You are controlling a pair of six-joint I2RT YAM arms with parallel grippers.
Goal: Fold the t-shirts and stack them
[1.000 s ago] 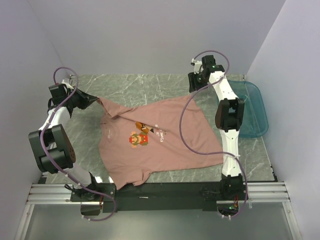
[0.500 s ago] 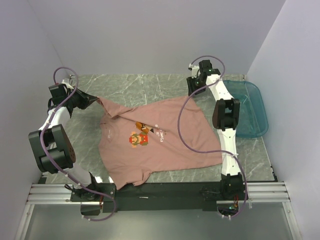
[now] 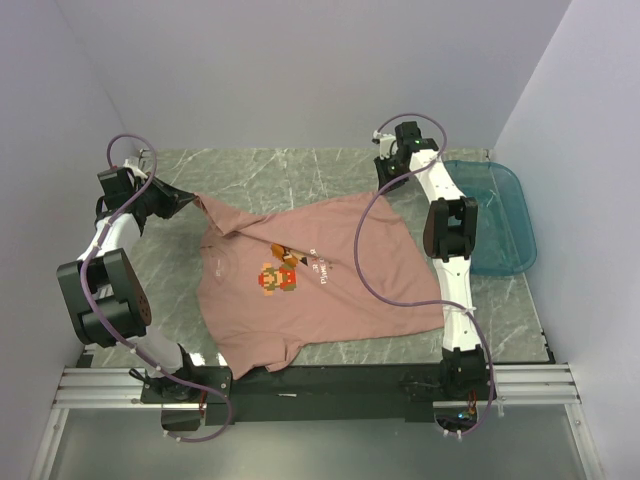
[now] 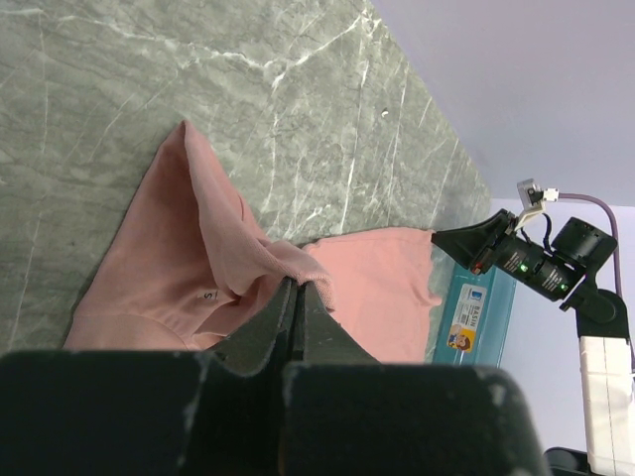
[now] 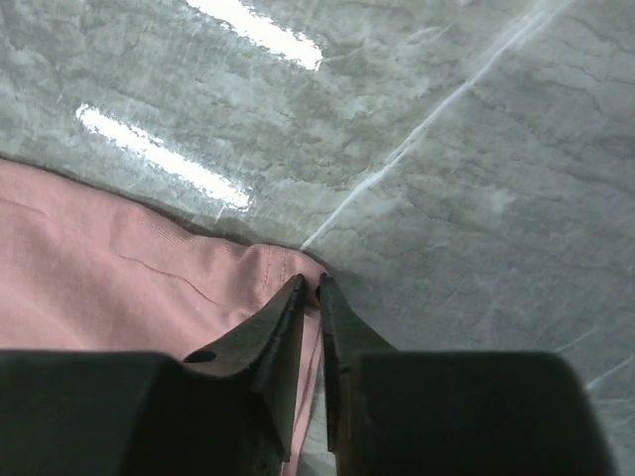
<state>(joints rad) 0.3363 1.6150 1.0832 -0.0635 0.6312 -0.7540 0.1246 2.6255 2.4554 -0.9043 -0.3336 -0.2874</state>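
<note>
A dusty-pink t-shirt (image 3: pixel 330 290) lies spread chest-up on the green marble table, its small pixel-figure print (image 3: pixel 278 278) showing. My left gripper (image 3: pixel 190 199) is at the shirt's far left corner, shut on a bunched fold of the fabric. The left wrist view shows the pink cloth (image 4: pixel 189 248) pinched at the tips of that gripper (image 4: pixel 295 285). My right gripper (image 3: pixel 384 188) is at the shirt's far right corner. In the right wrist view its jaws (image 5: pixel 311 283) stand nearly together, with the corner hem of the shirt (image 5: pixel 119 288) between them.
A translucent teal tub (image 3: pixel 505 215) sits at the table's right edge, beside the right arm; it also shows in the left wrist view (image 4: pixel 474 317). Purple walls close in the left, back and right. Bare marble (image 3: pixel 290 170) lies beyond the shirt.
My right gripper moved down onto the shirt's far right corner, and its jaws closed on the hem. The left gripper and the shirt stayed still.
</note>
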